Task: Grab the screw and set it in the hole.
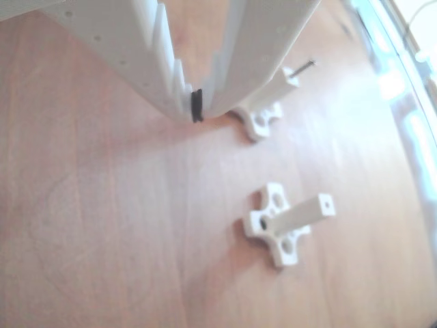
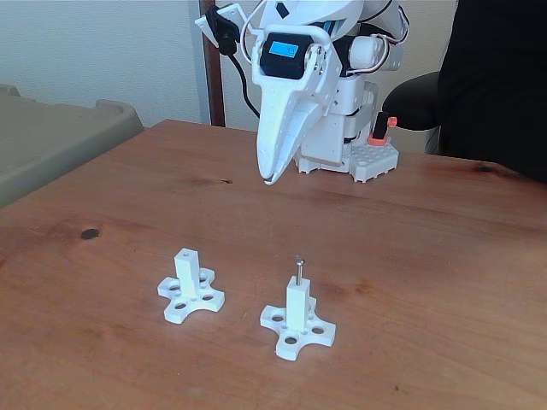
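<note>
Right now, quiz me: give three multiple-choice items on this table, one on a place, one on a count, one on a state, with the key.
1. Where is the screw?
A. Lying flat on the table
B. Standing in the hole of the right-hand post in the fixed view
C. Between the fingers

2. How many white cross-base fixtures are on the table?
A. One
B. Two
C. Four

3. How do the fingers stand?
A. Closed, holding nothing
B. Wide open
C. Closed on the screw

Key: 1 B, the screw rises from the right fixture. 2 B, the left fixture stands beside it. 3 A, the black pads meet with nothing between.
</note>
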